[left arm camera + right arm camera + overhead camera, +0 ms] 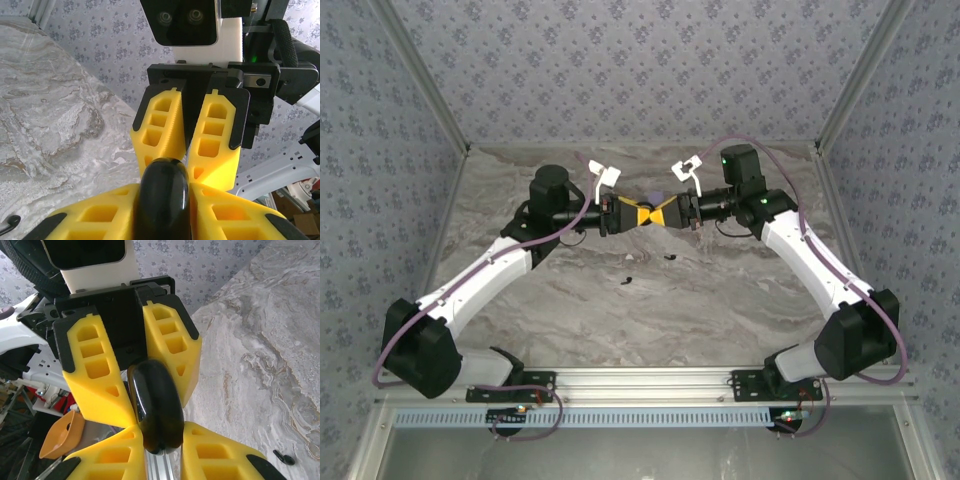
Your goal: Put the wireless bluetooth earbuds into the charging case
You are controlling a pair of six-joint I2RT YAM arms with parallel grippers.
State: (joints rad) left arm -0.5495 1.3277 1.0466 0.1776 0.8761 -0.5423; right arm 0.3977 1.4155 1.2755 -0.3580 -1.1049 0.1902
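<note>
Both arms meet mid-air over the middle of the marble table (720, 300), tips facing each other. The right pincer (665, 213) holds one thing between them: a glossy black round charging case (164, 200), standing on edge.

Left wrist view: the left pincer's yellow fingers (100, 215) are on both sides of the case, but opening, not clenched on it. The right pincer's fingers (220, 130) come in from opposite, tips at the far edge of the case.

Right wrist view: same case, with the right pincer's fingers (215, 455) tight against its flanks, grasping it.

Earbuds: two tiny black pieces lie on the table below and in front of the pincers, one (628, 279) nearer the arm bases, the other (670, 257) closer under the right pincer. They are apart from each other and not in the case. A small purple shape (655, 197) sits just behind the pincers, too small to tell what it is.
</note>
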